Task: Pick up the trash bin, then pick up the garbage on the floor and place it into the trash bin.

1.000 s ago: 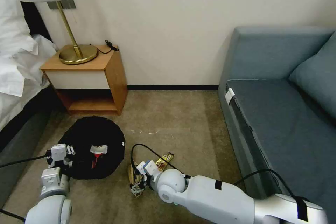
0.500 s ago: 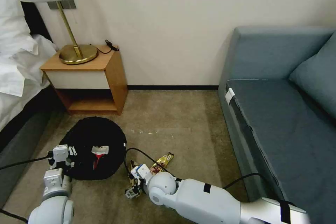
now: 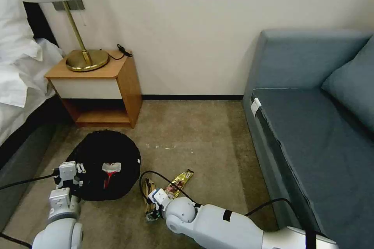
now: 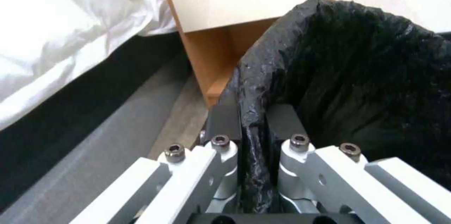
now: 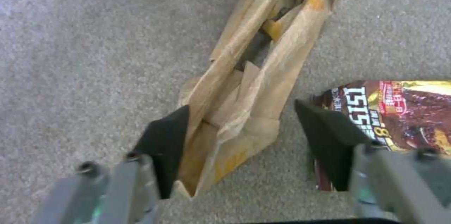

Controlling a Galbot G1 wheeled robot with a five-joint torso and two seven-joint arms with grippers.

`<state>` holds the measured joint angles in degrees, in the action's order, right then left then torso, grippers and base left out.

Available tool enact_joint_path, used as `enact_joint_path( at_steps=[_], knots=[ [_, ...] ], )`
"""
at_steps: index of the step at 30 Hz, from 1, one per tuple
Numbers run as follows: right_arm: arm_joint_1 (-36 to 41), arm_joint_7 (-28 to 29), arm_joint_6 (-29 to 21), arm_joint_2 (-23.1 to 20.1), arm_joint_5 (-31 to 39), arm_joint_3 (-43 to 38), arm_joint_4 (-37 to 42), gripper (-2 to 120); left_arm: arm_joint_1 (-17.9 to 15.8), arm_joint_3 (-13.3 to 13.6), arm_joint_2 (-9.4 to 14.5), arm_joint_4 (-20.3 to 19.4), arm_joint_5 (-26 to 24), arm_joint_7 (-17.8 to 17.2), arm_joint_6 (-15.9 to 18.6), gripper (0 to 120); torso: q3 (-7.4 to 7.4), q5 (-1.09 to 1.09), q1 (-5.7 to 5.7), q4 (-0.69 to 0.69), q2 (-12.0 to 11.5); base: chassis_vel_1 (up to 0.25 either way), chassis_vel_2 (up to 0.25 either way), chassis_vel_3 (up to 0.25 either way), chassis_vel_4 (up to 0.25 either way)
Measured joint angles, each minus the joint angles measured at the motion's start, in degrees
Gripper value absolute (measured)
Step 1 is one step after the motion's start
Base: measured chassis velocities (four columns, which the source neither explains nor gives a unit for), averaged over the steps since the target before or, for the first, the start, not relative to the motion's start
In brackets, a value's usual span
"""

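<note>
The trash bin (image 3: 103, 155), round and black with a black liner, stands on the carpet floor (image 3: 194, 140) in front of the nightstand. A red-and-white wrapper (image 3: 110, 170) lies inside it. My left gripper (image 3: 69, 177) is shut on the bin's left rim; in the left wrist view its fingers (image 4: 224, 120) pinch the liner edge of the bin (image 4: 366, 76). My right gripper (image 3: 151, 214) is low and open over a brown paper bag (image 3: 148, 186). In the right wrist view that bag (image 5: 253, 83) lies between the spread fingers (image 5: 164, 143) of the gripper (image 5: 244, 146). A gold-brown snack wrapper (image 3: 180, 179) (image 5: 404, 111) lies beside it.
A wooden nightstand (image 3: 97, 85) with a brass lamp (image 3: 86, 59) stands behind the bin, and the bed (image 3: 19, 78) runs along the left. A blue-grey sofa (image 3: 311, 124) borders the right. Open carpet lies between the sofa and the bin.
My right arm has moved down, and more of the paper bag shows ahead of the gripper. The left gripper and the bin have stayed put.
</note>
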<state>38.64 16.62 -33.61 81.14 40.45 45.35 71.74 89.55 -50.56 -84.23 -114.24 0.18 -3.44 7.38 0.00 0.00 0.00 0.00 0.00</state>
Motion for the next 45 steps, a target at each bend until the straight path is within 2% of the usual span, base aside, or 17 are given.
enact_joint_path(
  at_steps=[3,4,8,11,13,14,16,22,25,28,33,40,41,43,45],
  knots=[
    [0.2,-0.5,0.3,0.4,-0.5,-0.2,-0.7,47,0.0,0.0,0.0,0.2,0.1,0.0,0.0,7,0.00,0.00,0.00,0.00,0.0,0.000,0.000,0.000,0.000],
    [0.2,-0.5,0.3,0.4,-0.5,-0.2,-0.7,47,0.0,0.0,0.0,0.2,0.1,0.0,0.0,7,0.00,0.00,0.00,0.00,0.0,0.000,0.000,0.000,0.000],
    [0.3,-1.0,0.4,0.1,-0.9,-0.3,-0.9,28,-0.1,0.0,-0.1,0.3,0.1,0.0,0.0,7,0.00,0.00,0.00,0.00,0.0,0.000,0.000,0.000,0.000],
    [0.3,-1.3,0.5,-0.2,-1.2,-0.3,-0.9,22,-0.1,0.0,-0.1,0.4,0.2,0.0,0.0,7,0.00,0.00,0.00,0.00,0.0,0.000,0.000,0.000,0.000],
    [0.6,-1.7,0.5,-0.5,-1.8,-0.5,-0.9,10,-0.1,0.1,-0.1,0.5,0.2,-0.1,-0.1,7,0.00,0.00,0.00,0.00,0.0,0.000,0.000,0.000,0.000],
    [0.6,-1.7,0.5,-0.5,-1.8,-0.5,-0.9,10,-0.1,0.1,-0.1,0.5,0.2,-0.1,-0.1,7,0.00,0.00,0.00,0.00,0.0,0.000,0.000,0.000,0.000],
    [0.9,-2.1,0.6,-0.8,-2.4,-0.7,-0.8,0,-0.2,0.2,-0.1,0.5,0.2,-0.1,-0.1,7,0.00,0.00,0.00,0.00,0.0,0.000,0.000,0.000,0.000],
    [0.9,-2.6,1.9,-1.5,-3.1,-1.7,0.1,0,-0.2,0.4,0.2,0.7,0.3,-0.1,-0.1,7,0.00,0.00,0.00,0.00,0.0,0.000,0.000,0.000,0.000],
    [1.0,-2.9,4.1,-2.7,-3.6,-3.5,2.1,0,-0.2,0.4,0.5,0.9,0.2,-0.1,-0.1,7,0.00,0.01,0.00,0.00,0.0,0.000,0.000,0.000,0.000],
    [1.5,-3.3,5.8,-4.9,-3.7,-6.2,5.5,0,-0.2,0.4,0.8,0.9,0.1,-0.1,-0.1,7,0.00,0.00,0.00,0.00,0.0,0.000,0.000,0.000,0.000],
    [3.1,-3.4,7.0,-11.1,-3.0,-12.1,14.1,0,-0.2,0.6,1.0,0.9,-0.1,-0.1,-0.1,7,0.00,0.01,0.00,0.00,0.0,0.000,0.000,0.000,0.000],
    [4.4,-4.0,8.9,-15.0,-5.4,-15.7,18.4,0,-0.2,0.9,1.1,0.9,-0.2,-0.1,-0.3,7,0.00,0.02,0.00,-0.01,0.0,0.000,0.000,0.000,0.000],
    [4.6,-4.4,9.9,-15.5,-6.5,-16.2,18.6,0,-0.2,0.9,1.2,0.9,-0.2,-0.1,-0.3,7,0.00,0.01,0.00,-0.01,0.0,0.000,0.000,0.000,0.000],
    [4.9,-5.9,15.5,-16.2,-8.6,-17.6,19.4,0,-0.1,1.0,1.2,0.8,-0.2,-0.1,-0.3,7,0.00,0.01,0.00,-0.01,0.0,0.000,0.000,0.000,0.000],
    [4.9,-6.4,17.3,-16.1,-8.8,-17.9,19.6,0,-0.1,1.1,1.2,0.7,-0.2,0.0,-0.3,7,0.00,0.01,0.00,-0.01,0.0,0.000,0.000,0.000,0.000]
  ],
)
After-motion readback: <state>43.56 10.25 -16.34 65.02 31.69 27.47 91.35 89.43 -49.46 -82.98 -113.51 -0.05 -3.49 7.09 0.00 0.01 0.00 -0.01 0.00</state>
